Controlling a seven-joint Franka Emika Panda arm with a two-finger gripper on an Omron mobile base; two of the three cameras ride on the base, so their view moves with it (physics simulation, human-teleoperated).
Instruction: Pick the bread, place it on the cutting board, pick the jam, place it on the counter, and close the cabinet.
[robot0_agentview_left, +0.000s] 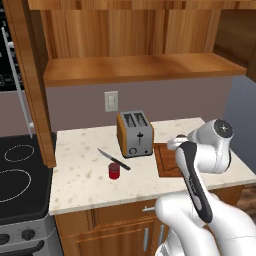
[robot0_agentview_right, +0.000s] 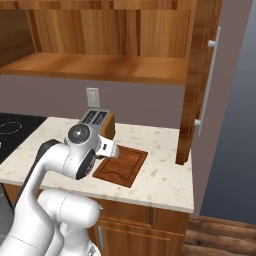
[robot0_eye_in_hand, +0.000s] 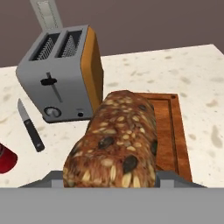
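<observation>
A seeded brown bread loaf (robot0_eye_in_hand: 118, 140) sits between my gripper's (robot0_eye_in_hand: 112, 178) fingertips, and the gripper is shut on it. The bread hangs over the left part of the reddish-brown cutting board (robot0_eye_in_hand: 173, 131), which lies on the speckled counter (robot0_agentview_left: 80, 175) right of the toaster. Whether the bread touches the board I cannot tell. The red jam jar (robot0_agentview_left: 114, 170) stands on the counter in front of the toaster, beside a knife; its edge shows in the hand view (robot0_eye_in_hand: 5, 159). The wall cabinet (robot0_agentview_left: 135, 67) stands open, both doors (robot0_agentview_right: 200, 75) swung out.
A grey toaster (robot0_agentview_left: 135, 133) stands left of the board (robot0_agentview_right: 122, 165). A black-handled knife (robot0_agentview_left: 114, 160) lies near the jar. The black stovetop (robot0_agentview_left: 17, 170) adjoins the counter's left end. The other open cabinet door (robot0_agentview_left: 30, 75) hangs over the counter's left edge.
</observation>
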